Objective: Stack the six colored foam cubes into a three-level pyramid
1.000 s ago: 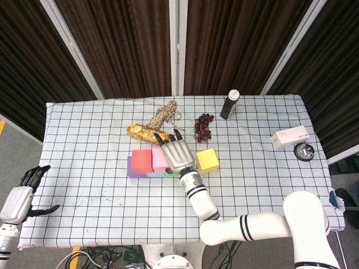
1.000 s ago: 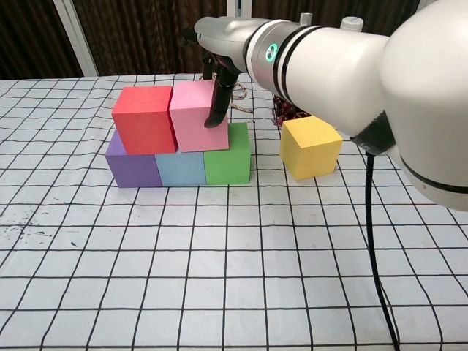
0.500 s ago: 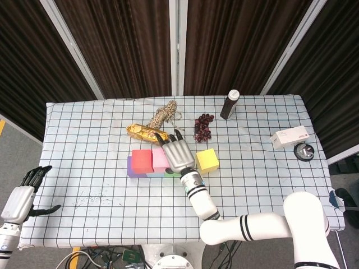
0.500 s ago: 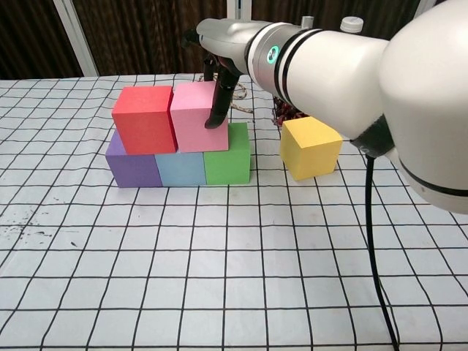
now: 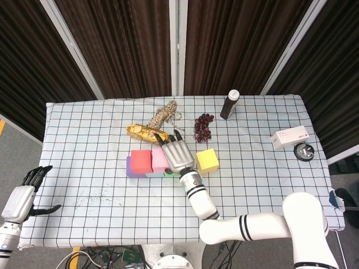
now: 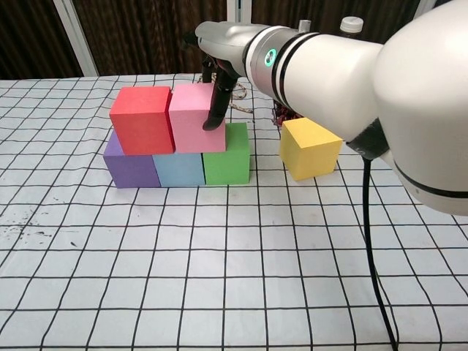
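Now your right hand [image 6: 219, 88] rests its fingers [image 6: 216, 117] against the pink cube [image 6: 189, 117], grasping nothing, while the yellow cube [image 6: 311, 148] waits just to its right on the bench [image 6: 219, 278].

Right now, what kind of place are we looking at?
Probably a robot test room, not a home: a table with a grid-patterned cloth, dark curtains behind it, and loose cables underneath.

**Robot test bay, staged rather than lived in**

Looks like a lab or demo cell. Single table under a white cloth with a black grid [image 5: 84, 145], backed by dark brown pleated curtains [image 5: 129, 45] hung between pale metal posts [image 5: 73, 50]. Bare grey floor [image 5: 22, 151] around it, loose cables [image 5: 101, 259] bundled under the near edge.
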### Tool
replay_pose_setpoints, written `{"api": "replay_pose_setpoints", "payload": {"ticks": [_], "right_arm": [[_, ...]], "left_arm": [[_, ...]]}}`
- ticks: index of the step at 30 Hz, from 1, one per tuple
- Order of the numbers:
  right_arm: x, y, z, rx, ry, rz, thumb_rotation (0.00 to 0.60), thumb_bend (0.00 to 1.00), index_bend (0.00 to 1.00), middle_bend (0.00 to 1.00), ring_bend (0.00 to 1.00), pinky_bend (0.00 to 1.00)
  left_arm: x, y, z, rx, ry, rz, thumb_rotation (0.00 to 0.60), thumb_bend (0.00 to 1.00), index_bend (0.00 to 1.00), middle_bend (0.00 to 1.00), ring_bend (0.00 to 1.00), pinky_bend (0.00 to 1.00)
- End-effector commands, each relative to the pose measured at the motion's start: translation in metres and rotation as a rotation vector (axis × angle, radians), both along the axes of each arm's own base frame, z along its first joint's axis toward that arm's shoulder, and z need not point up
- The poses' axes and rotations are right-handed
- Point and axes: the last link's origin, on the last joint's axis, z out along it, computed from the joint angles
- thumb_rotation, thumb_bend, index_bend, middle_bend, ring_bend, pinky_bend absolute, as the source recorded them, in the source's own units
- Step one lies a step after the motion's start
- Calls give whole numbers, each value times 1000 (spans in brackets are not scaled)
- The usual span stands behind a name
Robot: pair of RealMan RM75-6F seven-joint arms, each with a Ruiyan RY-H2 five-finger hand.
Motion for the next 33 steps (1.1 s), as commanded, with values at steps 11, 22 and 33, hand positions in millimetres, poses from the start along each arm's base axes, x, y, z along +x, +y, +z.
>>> {"api": "replay_pose_setpoints", "payload": {"ticks": [11, 22, 33], "right_arm": [[-4, -1, -2, 24, 18, -3, 600, 42, 0, 229, 72, 0], [0, 1, 19, 12, -37, 14, 600, 7, 0, 145, 21, 0], [22, 6, 37, 45, -151, 41, 600, 0, 0, 176, 21, 0]], "left_arm": [[0, 0, -1, 0, -1, 2, 600, 0, 26, 76, 0, 0], [0, 1, -1, 0, -13, 6, 600, 0, 26, 76, 0, 0], [4, 1, 0, 2, -24, -3, 600, 0, 26, 76, 0, 0]]}}
